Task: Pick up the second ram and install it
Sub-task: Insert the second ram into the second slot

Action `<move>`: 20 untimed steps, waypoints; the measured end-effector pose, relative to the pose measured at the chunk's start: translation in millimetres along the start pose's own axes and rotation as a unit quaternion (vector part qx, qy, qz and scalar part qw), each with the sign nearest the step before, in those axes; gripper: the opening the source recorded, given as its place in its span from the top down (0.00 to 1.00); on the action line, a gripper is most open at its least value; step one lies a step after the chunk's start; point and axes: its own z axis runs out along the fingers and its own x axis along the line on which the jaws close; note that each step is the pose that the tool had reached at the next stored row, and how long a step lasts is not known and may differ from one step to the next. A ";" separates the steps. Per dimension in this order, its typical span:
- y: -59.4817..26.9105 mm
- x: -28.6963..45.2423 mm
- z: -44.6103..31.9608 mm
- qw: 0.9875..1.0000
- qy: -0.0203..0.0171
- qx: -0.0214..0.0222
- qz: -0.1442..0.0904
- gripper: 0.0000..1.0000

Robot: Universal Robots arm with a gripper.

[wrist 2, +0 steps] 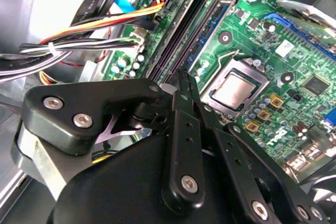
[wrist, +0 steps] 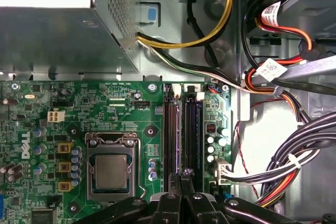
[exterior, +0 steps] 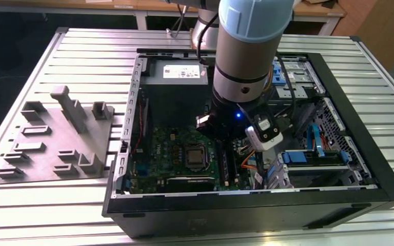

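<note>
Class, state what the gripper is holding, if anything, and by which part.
Nothing that shows: the gripper is shut, fingertips together with no stick between them, just above the memory slots.

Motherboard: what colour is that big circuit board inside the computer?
The motherboard is green; it shows best in the first wrist view.

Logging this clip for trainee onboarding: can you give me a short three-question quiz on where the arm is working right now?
1. True or false: the pincer hangs outside the computer case.
2. The pincer's tips are closest to: A) the CPU socket, B) the memory slots, C) the power supply.
3. What sits on the slatted table at the exterior view's left of the case?

Key: 1 false, it is down inside the open case, over the motherboard. 2 B. 3 the grey parts tray.
</note>
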 end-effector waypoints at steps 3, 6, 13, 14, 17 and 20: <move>0.0 0.1 1.1 1.000 0.000 0.000 0.000 0.89; -0.1 0.1 1.2 1.000 0.000 0.000 0.000 0.89; -0.1 0.1 1.4 1.000 0.000 0.000 0.002 0.89; 0.0 0.0 1.4 1.000 0.000 0.000 0.004 0.89; -0.1 0.1 2.0 1.000 0.000 0.001 0.013 0.89; -0.1 0.1 3.1 1.000 0.000 0.001 0.015 0.89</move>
